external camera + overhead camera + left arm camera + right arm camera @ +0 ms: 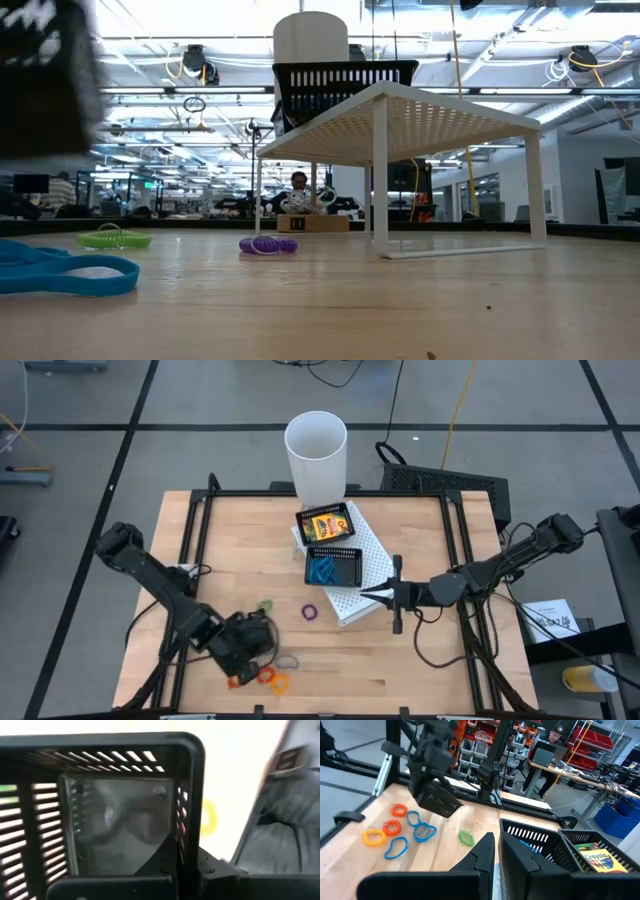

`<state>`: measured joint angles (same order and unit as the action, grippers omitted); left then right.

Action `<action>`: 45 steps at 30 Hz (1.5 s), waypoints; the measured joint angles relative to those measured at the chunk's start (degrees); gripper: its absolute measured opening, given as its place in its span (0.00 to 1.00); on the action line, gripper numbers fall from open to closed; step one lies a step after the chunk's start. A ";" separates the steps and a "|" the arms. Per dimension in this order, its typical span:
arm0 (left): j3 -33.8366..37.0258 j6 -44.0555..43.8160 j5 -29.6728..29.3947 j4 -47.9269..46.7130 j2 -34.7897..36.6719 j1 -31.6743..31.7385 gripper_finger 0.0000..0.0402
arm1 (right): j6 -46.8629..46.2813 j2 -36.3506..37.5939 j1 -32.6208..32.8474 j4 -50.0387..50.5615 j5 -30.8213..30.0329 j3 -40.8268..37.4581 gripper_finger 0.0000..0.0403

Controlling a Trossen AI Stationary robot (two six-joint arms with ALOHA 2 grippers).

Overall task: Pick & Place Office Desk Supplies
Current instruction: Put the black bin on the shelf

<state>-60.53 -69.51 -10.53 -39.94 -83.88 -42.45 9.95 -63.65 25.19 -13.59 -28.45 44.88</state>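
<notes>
Legibly: crayon box (pixel 594 857) reads "Crayola" | left pincer (pixel 248 640) clamped on black mesh bin (pixel 439 802) | right pincer (pixel 497 839) together

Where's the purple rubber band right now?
In the high view the purple rubber band lies on the bare table, left of the white rack, between the green band and the rack's near corner.

Your left gripper (pixel 243 643) sits low near the table's front-left, fingers clamped shut. Your right gripper (pixel 372 593) reaches in from the right side, fingers closed, arm stretched nearly level.
</notes>
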 joint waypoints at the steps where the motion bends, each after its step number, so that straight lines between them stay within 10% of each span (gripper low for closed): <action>1: -1.98 3.56 -0.47 -0.59 -0.09 1.11 0.01 | -0.30 0.70 0.07 0.40 0.00 0.00 0.05; 15: -27.91 47.96 2.55 -2.48 -14.33 20.03 0.01 | -1.59 4.13 0.04 3.68 -0.15 0.00 0.04; 36: -32.60 58.39 5.50 7.62 -22.71 27.18 0.02 | 0.17 8.70 2.37 6.52 7.78 0.00 0.05; 45: -32.60 58.48 5.45 11.67 -22.77 28.56 0.05 | -1.96 7.34 4.24 6.60 7.65 0.00 0.25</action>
<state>-93.12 -11.03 -5.08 -28.27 -106.65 -13.89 7.99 -56.32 29.43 -6.98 -20.80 44.88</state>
